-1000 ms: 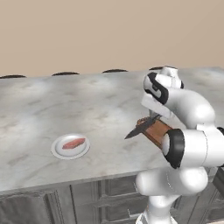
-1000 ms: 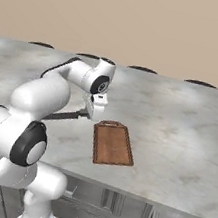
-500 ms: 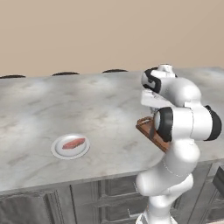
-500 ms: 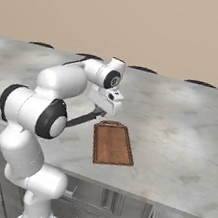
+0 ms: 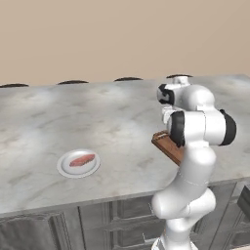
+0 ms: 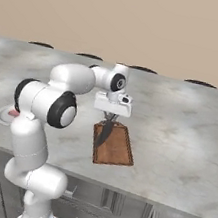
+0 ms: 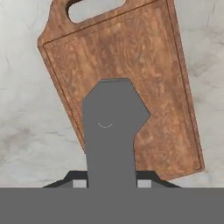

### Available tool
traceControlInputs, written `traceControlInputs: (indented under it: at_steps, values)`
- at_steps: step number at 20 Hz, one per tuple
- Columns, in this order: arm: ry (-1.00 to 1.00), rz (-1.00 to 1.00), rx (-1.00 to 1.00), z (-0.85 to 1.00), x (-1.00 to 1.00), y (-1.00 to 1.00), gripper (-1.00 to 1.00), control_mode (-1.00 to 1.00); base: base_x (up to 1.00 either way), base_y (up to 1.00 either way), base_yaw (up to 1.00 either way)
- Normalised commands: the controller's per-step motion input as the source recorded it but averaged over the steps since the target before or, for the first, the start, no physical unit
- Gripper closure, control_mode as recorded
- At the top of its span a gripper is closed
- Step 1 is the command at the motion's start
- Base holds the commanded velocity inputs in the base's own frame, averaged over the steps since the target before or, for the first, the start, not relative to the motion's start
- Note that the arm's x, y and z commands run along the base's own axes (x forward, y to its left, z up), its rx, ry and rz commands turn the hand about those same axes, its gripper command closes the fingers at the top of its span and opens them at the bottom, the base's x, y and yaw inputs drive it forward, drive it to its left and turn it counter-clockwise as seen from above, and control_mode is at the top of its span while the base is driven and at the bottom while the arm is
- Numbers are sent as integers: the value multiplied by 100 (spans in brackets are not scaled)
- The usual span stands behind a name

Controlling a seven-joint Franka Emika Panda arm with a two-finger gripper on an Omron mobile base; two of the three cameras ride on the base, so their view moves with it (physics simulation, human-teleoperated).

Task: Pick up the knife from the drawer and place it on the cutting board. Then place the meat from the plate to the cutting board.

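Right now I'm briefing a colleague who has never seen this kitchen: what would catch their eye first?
The white arm reaching over the marble counter, its gripper holding the knife blade-down above the cutting board. The reddish-brown board lies near the counter's front edge, and in the hand view the knife's grey handle shows right over it. Off to the arm's left, the meat sits on the white plate.
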Motion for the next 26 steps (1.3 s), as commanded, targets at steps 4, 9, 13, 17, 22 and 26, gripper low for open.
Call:
traceControlInputs:
  at_steps: [4,9,13,17,22,26]
  values:
    - [-4,56,3,-38,20,-36,100,-100,0,0,0]
    - [-7,44,4,-34,14,-15,100,-100,0,0,0]
    - [-11,26,13,-35,5,0,100,-100,0,0,0]
    - [-12,7,14,-14,2,0,100,-100,0,0,0]
    - [-2,0,6,-1,29,-1,100,-100,0,0,0]
    - [0,-8,5,0,32,-1,100,-100,0,0,0]
